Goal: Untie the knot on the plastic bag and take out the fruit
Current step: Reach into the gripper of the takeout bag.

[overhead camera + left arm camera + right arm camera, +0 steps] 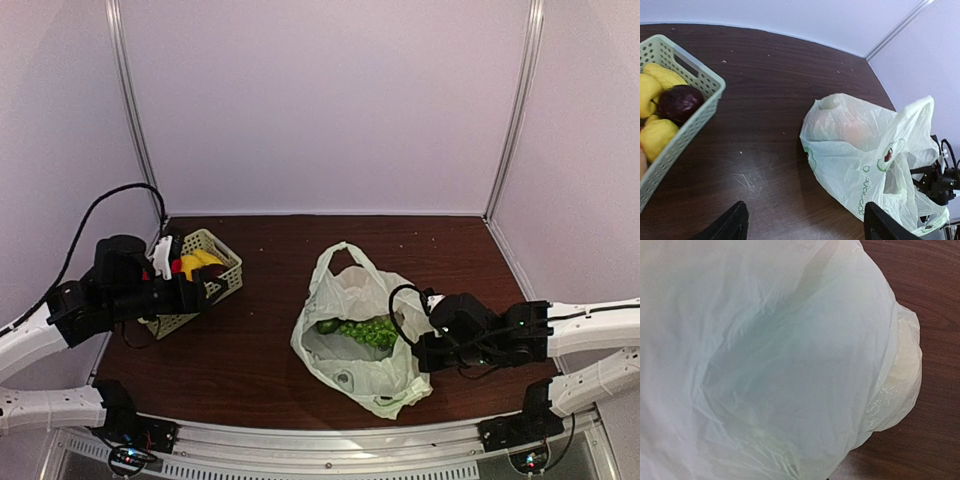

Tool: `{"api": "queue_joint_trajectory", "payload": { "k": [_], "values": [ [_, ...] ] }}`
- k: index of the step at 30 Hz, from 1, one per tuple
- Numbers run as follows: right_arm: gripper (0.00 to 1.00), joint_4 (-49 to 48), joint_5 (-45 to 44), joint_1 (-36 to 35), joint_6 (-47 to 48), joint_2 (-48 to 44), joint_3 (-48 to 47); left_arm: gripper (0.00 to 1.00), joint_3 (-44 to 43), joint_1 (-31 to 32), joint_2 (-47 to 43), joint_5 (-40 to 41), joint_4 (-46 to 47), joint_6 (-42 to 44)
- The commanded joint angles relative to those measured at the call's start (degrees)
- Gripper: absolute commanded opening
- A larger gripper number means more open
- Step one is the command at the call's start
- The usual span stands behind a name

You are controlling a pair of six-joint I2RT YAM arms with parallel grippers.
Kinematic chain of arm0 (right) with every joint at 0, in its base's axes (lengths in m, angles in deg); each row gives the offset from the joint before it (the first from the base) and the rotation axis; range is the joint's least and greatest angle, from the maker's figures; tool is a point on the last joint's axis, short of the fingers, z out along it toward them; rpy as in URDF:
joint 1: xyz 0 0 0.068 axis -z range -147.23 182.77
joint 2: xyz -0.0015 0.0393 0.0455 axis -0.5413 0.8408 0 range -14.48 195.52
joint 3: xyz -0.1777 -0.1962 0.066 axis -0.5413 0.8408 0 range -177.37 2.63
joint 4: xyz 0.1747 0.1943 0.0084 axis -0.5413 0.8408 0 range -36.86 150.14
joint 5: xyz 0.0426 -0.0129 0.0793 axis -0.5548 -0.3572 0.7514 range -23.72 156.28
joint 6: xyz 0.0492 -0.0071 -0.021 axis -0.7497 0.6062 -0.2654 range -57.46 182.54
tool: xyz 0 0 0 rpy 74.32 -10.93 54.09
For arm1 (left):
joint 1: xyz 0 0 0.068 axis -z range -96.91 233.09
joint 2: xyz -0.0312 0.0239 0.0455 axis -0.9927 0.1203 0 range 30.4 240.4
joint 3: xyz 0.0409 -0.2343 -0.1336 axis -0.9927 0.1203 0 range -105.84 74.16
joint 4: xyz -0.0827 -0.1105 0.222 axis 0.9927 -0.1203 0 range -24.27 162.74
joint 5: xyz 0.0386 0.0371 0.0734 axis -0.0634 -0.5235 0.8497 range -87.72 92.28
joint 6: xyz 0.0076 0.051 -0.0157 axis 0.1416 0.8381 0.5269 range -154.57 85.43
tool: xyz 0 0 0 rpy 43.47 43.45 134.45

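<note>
The plastic bag [362,345] lies at mid-table with its mouth open; one loop handle [345,252] stands free at the back, and no knot shows. Green grapes [372,331] lie in the mouth. In the left wrist view the bag [865,155] shows a peach-coloured lump [855,132] through the film. My right gripper [422,350] is at the bag's right edge; in its wrist view the plastic [790,365] covers the fingers and its creases run to the jaws. My left gripper [207,290] [807,227] is open and empty above bare table beside the basket.
A pale green slotted basket [228,283] [700,112] at the left holds yellow fruit [197,262] [655,135] and a dark purple plum [680,102]. A green pear [328,326] lies in the bag's mouth. White walls enclose the table on three sides.
</note>
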Motion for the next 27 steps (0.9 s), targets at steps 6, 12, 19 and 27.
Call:
{"api": "queue_joint_trajectory", "payload": {
  "k": [6, 12, 19, 27],
  "values": [
    [0.00, -0.72, -0.61, -0.22, -0.10, 0.42, -0.63, 0.79, -16.38, 25.57, 24.34, 11.06, 13.60, 2.01],
    [0.00, -1.96, -0.07, -0.63, -0.37, 0.89, -0.23, 0.70, -20.68, 29.86, 34.21, 6.77, 20.46, 1.90],
    [0.00, -1.17, -0.51, -0.69, -0.14, 0.16, -0.54, 0.61, -22.74, 30.93, 42.47, 1.71, 23.00, 3.81],
    [0.00, -1.20, -1.10, -0.68, -0.28, 0.35, -0.48, 0.58, -30.74, 30.80, 55.24, -4.35, 22.96, 6.68]
  ]
}}
